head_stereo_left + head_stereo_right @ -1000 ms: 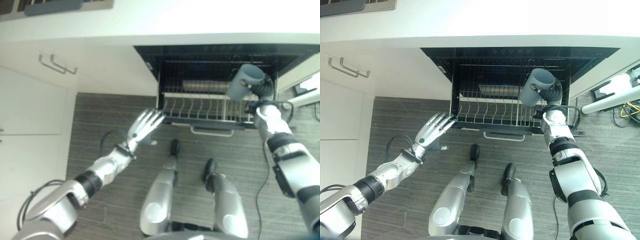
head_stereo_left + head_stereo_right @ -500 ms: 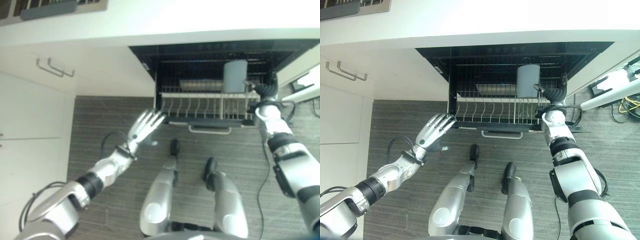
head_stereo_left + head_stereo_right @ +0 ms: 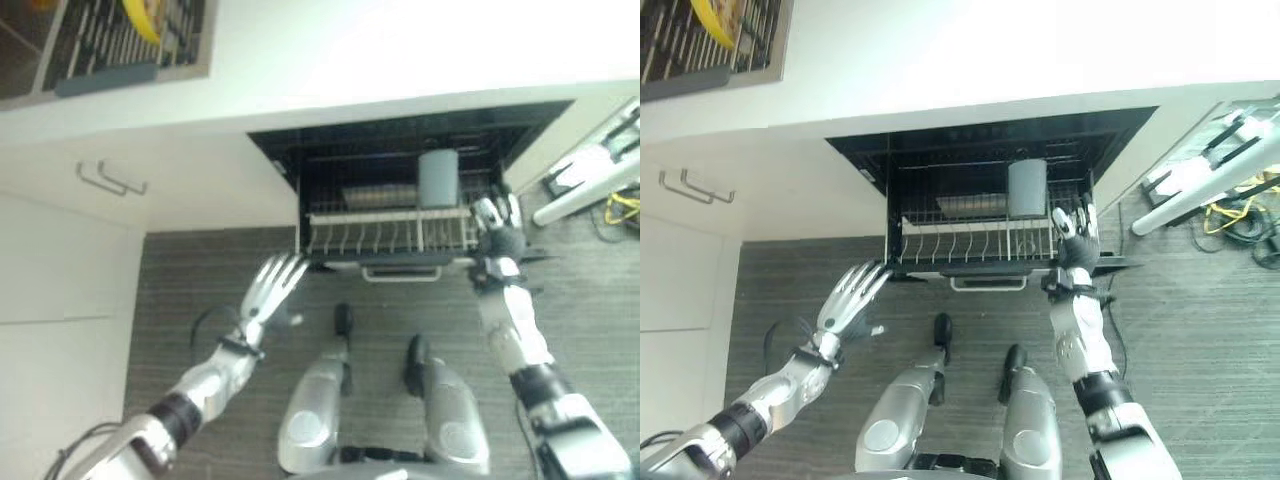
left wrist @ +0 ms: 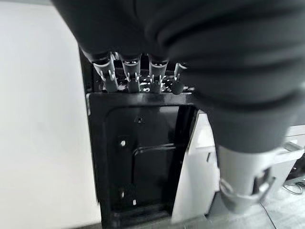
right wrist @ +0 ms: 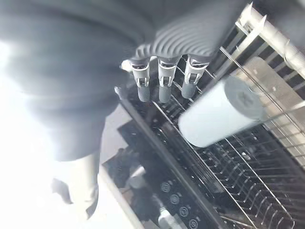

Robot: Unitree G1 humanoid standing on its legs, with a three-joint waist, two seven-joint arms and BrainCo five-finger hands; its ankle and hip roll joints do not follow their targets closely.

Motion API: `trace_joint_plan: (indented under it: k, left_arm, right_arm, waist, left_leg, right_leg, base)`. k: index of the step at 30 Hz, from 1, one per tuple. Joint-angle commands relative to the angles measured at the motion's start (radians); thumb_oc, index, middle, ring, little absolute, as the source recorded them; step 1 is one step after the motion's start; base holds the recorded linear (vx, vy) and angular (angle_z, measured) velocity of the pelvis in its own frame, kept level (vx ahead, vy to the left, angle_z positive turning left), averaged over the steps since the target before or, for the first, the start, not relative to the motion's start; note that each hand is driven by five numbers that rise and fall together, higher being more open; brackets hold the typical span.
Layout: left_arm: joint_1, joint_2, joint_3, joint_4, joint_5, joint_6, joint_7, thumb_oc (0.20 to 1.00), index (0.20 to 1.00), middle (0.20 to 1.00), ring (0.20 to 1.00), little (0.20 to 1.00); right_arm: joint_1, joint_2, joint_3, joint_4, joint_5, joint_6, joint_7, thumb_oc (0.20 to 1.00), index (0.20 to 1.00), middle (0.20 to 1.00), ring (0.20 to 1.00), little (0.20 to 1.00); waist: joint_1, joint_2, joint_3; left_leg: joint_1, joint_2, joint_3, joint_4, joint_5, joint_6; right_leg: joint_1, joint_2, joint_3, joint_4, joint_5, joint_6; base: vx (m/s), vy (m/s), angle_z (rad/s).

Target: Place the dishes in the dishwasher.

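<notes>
A grey-blue cup point(image 3: 437, 178) lies on its side at the back right of the pulled-out dishwasher rack point(image 3: 385, 217); in the right wrist view the cup point(image 5: 221, 112) sits on the wires past my fingers point(image 5: 162, 83). My right hand point(image 3: 1075, 238) is open at the rack's front right corner, apart from the cup and holding nothing. A flat metal dish point(image 3: 970, 205) lies in the rack to the left of the cup. My left hand point(image 3: 272, 286) hovers open over the floor, left of the rack and below it.
The open dishwasher point(image 3: 990, 140) sits under a white counter, and the rack's handle point(image 3: 400, 272) faces me. On the counter at the far left a drying rack point(image 3: 120, 40) holds a yellow item. White cabinet handles point(image 3: 110, 180) are at left. A white stand with cables point(image 3: 1210, 175) is at right.
My right hand has let go of the cup, which now lies in the rack, and has drawn back to the rack's front corner. The camera has shifted, showing more of the counter.
</notes>
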Motion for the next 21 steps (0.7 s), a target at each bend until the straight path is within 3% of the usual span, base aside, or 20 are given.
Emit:
trace_joint_plan:
  k: [1,4,8,10,12,13,14,15,16,18,20,21]
  left_arm:
    - [0.004,0.016,0.007,-0.023,-0.013,-0.015,0.006,1.000,1.000,1.000,1.000,1.000]
    - [0.073,-0.002,0.062,-0.027,-0.020,-0.026,-0.005,1.000,1.000,1.000,1.000,1.000]
    - [0.111,-0.041,0.130,-0.014,-0.185,-0.061,0.037,1.000,1.000,1.000,1.000,1.000]
    - [0.142,-0.096,0.222,-0.015,-0.451,-0.154,0.114,1.000,1.000,1.000,1.000,1.000]
    - [0.155,-0.163,0.339,-0.015,-0.610,-0.247,0.175,1.000,1.000,1.000,1.000,1.000]
    - [0.166,-0.193,0.412,-0.028,-0.727,-0.334,0.207,1.000,1.000,1.000,1.000,1.000]
    - [0.176,-0.212,0.466,-0.043,-0.761,-0.401,0.206,1.000,1.000,1.000,1.000,1.000]
    - [0.202,-0.244,0.556,-0.077,-0.815,-0.497,0.168,1.000,1.000,1.000,1.000,1.000]
    - [0.221,-0.262,0.612,-0.109,-0.866,-0.565,0.122,1.000,1.000,1.000,1.000,1.000]
    - [0.258,-0.283,0.703,-0.233,-0.990,-0.690,-0.046,1.000,1.000,1.000,1.000,1.000]
    - [0.283,-0.283,0.728,-0.333,-1.026,-0.710,-0.085,1.000,1.000,1.000,1.000,1.000]
    - [0.290,-0.283,0.741,-0.392,-1.031,-0.712,-0.104,1.000,1.000,1.000,1.000,1.000]
  right_arm:
    - [-0.029,-0.004,-0.026,0.013,0.058,-0.086,0.070,1.000,1.000,1.000,1.000,1.000]
    - [0.071,0.005,-0.016,-0.087,0.017,-0.100,0.136,1.000,1.000,1.000,1.000,1.000]
    - [0.108,0.020,0.006,-0.139,0.054,-0.084,0.268,1.000,1.000,1.000,1.000,1.000]
    - [0.131,0.032,0.008,-0.175,0.038,-0.089,0.296,1.000,1.000,1.000,1.000,1.000]
    - [0.164,0.047,-0.015,-0.204,-0.001,-0.088,0.281,1.000,1.000,1.000,1.000,1.000]
    - [0.182,0.044,-0.039,-0.231,-0.042,-0.081,0.255,1.000,1.000,1.000,1.000,1.000]
    - [0.191,0.040,-0.056,-0.243,-0.061,-0.077,0.248,1.000,1.000,1.000,1.000,1.000]
    - [0.203,0.036,-0.083,-0.257,-0.096,-0.077,0.242,1.000,1.000,1.000,1.000,1.000]
    - [0.210,0.033,-0.104,-0.266,-0.106,-0.079,0.249,1.000,1.000,1.000,1.000,1.000]
    - [0.226,0.019,-0.171,-0.308,-0.113,-0.092,0.239,1.000,1.000,1.000,1.000,1.000]
    - [0.236,0.014,-0.216,-0.340,-0.103,-0.089,0.243,1.000,1.000,1.000,1.000,1.000]
    - [0.261,0.017,-0.257,-0.378,-0.100,-0.084,0.225,1.000,1.000,1.000,1.000,1.000]
  waist:
    - [0.007,-0.016,-0.064]
    - [0.009,-0.042,-0.154]
    - [0.018,-0.061,-0.220]
    - [0.025,-0.070,-0.246]
    - [0.010,-0.083,-0.257]
    - [0.003,-0.101,-0.258]
    - [0.003,-0.114,-0.255]
    - [0.013,-0.129,-0.248]
    - [0.016,-0.133,-0.246]
    - [0.013,-0.125,-0.255]
    - [0.012,-0.113,-0.264]
    - [0.001,-0.103,-0.275]
  left_leg:
    - [0.059,0.007,0.065,0.027,-0.120,0.002]
    - [0.137,0.009,0.076,0.005,-0.141,0.005]
    - [0.180,0.009,0.075,0.004,-0.158,0.007]
    - [0.202,0.008,0.073,0.013,-0.175,0.006]
    - [0.195,0.013,0.111,0.089,-0.200,0.003]
    - [0.163,0.012,0.126,0.177,-0.223,0.005]
    - [0.132,0.011,0.111,0.243,-0.243,0.008]
    - [0.095,0.008,0.059,0.312,-0.249,0.013]
    - [0.098,0.020,0.039,0.306,-0.248,0.013]
    - [0.139,0.091,0.024,0.211,-0.197,-0.021]
    - [0.185,0.099,0.004,0.147,-0.204,-0.033]
    - [0.208,0.101,0.029,0.107,-0.205,-0.035]
  right_leg:
    - [0.054,-0.018,-0.001,-0.074,0.024,0.039]
    - [0.153,-0.014,-0.025,-0.128,0.020,0.043]
    - [0.205,-0.012,-0.033,-0.161,0.024,0.042]
    - [0.231,-0.004,-0.029,-0.177,0.019,0.034]
    - [0.237,0.006,-0.027,-0.175,0.018,0.014]
    - [0.237,0.001,-0.023,-0.169,0.025,0.003]
    - [0.237,-0.005,-0.013,-0.160,0.027,-0.002]
    - [0.234,-0.008,0.008,-0.145,0.029,-0.005]
    - [0.230,-0.008,0.021,-0.134,0.027,-0.003]
    - [0.226,-0.026,0.022,-0.125,0.021,0.015]
    - [0.228,-0.053,0.041,-0.134,0.027,0.043]
    - [0.234,-0.077,0.038,-0.146,0.037,0.064]
  base:
    - [0.12,-0.051,0.07]
    - [0.14,-0.022,0.06]
    - [0.10,-0.019,0.02]
    - [0.05,-0.003,0.01]
    - [-0.01,0.052,0.05]
    - [-0.04,0.080,0.23]
    - [-0.06,0.142,0.30]
    - [-0.05,0.190,0.31]
    - [-0.06,0.351,0.30]
    - [-0.06,0.532,0.20]
    - [-0.03,0.580,0.12]
    - [-0.05,0.611,0.03]
